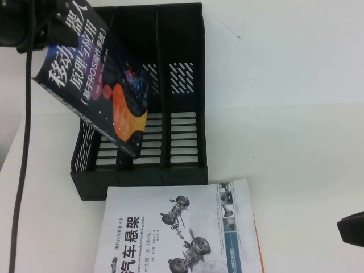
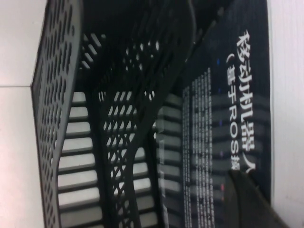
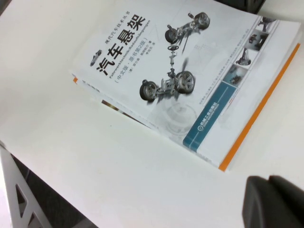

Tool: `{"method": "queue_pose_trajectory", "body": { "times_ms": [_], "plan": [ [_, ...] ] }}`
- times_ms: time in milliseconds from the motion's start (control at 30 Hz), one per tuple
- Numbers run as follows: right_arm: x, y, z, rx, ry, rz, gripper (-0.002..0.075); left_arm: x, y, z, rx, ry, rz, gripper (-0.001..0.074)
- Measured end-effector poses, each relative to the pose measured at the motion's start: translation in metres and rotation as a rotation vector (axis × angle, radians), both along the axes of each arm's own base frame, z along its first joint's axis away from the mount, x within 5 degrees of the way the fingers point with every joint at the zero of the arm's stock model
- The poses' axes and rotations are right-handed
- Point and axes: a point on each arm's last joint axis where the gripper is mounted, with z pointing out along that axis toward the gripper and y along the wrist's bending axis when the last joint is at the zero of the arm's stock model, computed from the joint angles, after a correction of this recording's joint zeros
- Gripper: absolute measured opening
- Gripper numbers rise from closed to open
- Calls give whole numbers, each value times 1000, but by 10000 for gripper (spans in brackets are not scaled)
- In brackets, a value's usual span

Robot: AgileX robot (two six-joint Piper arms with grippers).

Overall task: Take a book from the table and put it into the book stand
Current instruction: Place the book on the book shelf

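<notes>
White glossy book, left end effector gripping matte navy book

A plain white surface carries two things. A black book stand with three slots lies on it toward the far side. Just in front of the stand, a white-covered book with grey car-part drawings lies flat, cover up.

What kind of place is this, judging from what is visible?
Probably a robot test bench set up like an office desk: a plain white table, a black book stand, and two technical books, the dark book held over the stand and a white book lying flat.
</notes>
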Motion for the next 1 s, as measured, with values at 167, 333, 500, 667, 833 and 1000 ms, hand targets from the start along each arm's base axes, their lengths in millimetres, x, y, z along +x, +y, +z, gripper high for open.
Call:
{"method": "queue_pose_trajectory", "body": {
  "times_ms": [167, 333, 500, 667, 833, 1000],
  "plan": [
    [0, 0, 0, -3, -5, -1, 5, 14, -5, -14, -10, 19, 0, 111],
    [2, -1, 0, -5, -20, -9, 5, 25, -22, -28, 46, 16, -23, 111],
    [2, -1, 0, -7, -20, -12, 5, 34, -41, -43, 138, 9, -48, 111],
    [5, -4, 0, -44, -50, -31, 5, 39, -53, -44, 125, -30, -37, 258],
    [-1, -24, 0, -193, -85, -84, 5, 37, -54, -38, 98, -37, -24, 393],
    [-28, -74, 13, -353, -170, -315, 5, 22, -47, -21, 168, -71, -21, 269]
  ]
}}
